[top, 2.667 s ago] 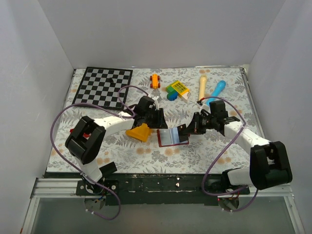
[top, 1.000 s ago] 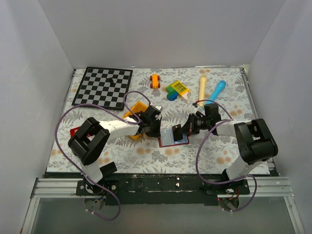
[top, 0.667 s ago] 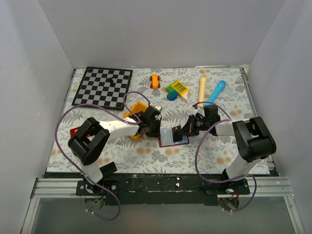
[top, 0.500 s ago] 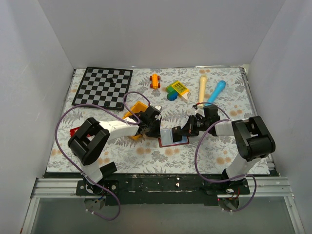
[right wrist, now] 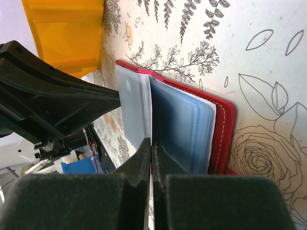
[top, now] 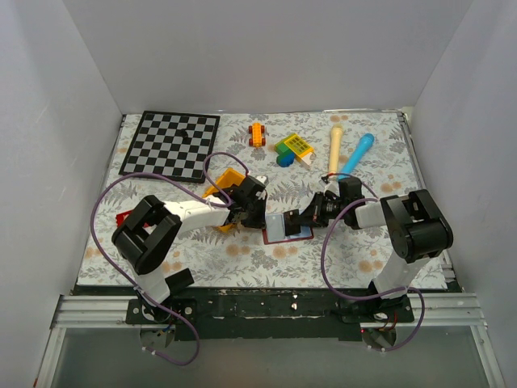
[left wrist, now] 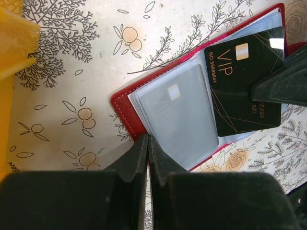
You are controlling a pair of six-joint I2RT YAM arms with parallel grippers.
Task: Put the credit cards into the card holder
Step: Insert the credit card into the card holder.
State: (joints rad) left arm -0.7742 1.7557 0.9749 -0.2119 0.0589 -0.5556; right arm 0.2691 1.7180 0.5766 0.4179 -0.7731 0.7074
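Holder (left wrist: 120, 101) open flat on counter (left wrist: 72, 72). Left hand (left wrist: 146, 143) closed, tips pinching cover edge, presumably pinning it against sliding. Right hand (right wrist: 151, 146) pinched shut on edge of card (left wrist: 240, 91), card slanted over pocket, not yet seated. Second card (left wrist: 177, 115) already sleeved alongside.

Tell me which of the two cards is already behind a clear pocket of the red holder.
The pale, greyed-over card nearest the left pincer. The black VIP card beside it shows bare, with crisp gold lettering.
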